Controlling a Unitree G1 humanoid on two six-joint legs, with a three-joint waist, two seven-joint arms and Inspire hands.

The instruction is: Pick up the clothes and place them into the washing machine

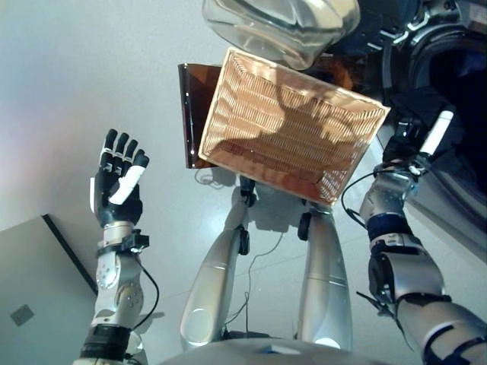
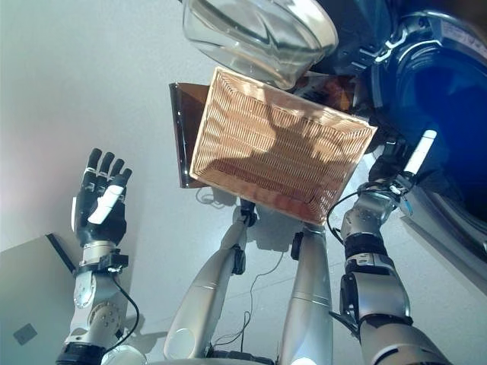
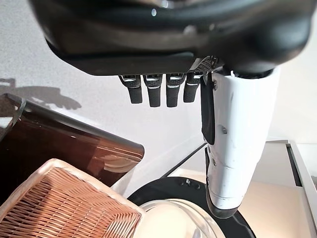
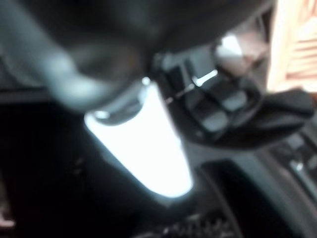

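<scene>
Wicker basket (image 1: pixel 293 133) empty; we cannot make out the clothes clearly in any view, so we cannot place them.

We see the left robot hand (image 1: pixel 118 182) released, fingers straight, over pale floor (image 1: pixel 68 91); the right robot hand (image 1: pixel 415 148) reaches by the washing machine (image 2: pixel 449 99) opening, its fingers closed. We judge it could snag the drum rim or glass door (image 1: pixel 281 23). The basket rests on a brown stand (image 1: pixel 194 106).

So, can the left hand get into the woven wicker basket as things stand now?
Probably yes: the left hand hangs open beside the woven wicker basket, apart from it, and nothing lies between them. The basket looks empty.
</scene>
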